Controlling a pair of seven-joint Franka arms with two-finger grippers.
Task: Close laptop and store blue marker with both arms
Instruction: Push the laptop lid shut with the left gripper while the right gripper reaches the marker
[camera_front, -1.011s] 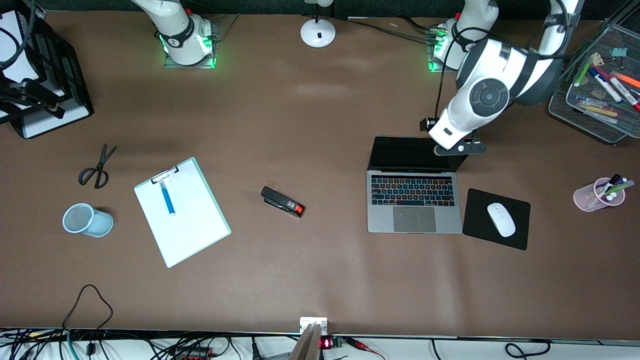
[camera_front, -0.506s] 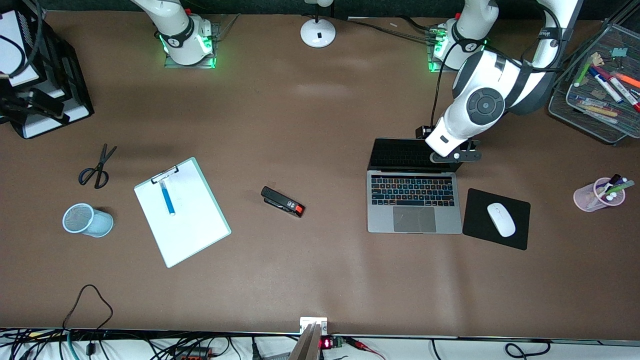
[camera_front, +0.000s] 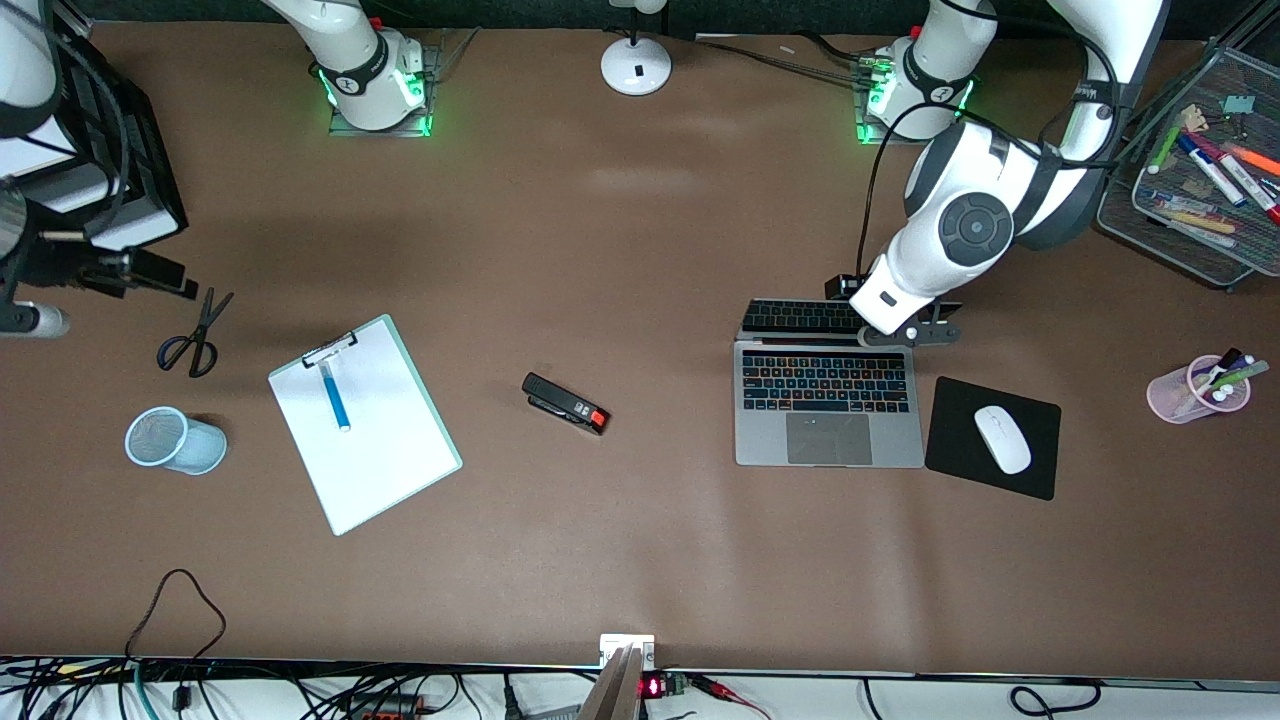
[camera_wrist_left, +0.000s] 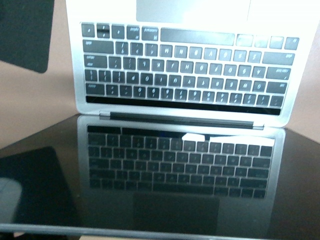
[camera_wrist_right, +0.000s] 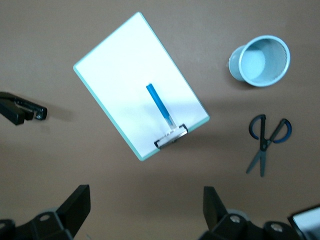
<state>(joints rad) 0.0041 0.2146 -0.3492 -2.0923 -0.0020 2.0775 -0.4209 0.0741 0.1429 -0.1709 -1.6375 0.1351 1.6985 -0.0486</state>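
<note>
White arms (camera_front: 975, 215) with grey round joints, black cables, green-lit bases.

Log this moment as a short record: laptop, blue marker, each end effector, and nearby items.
laptop: lid partly lowered, not shut
blue marker: lying on the clipboard
left end effector: at the laptop lid's top edge
right end effector: open, over the table near the scissors, holding nothing
mesh cup: on its side, nearer the front camera than the scissors
stapler: between clipboard and laptop
</note>
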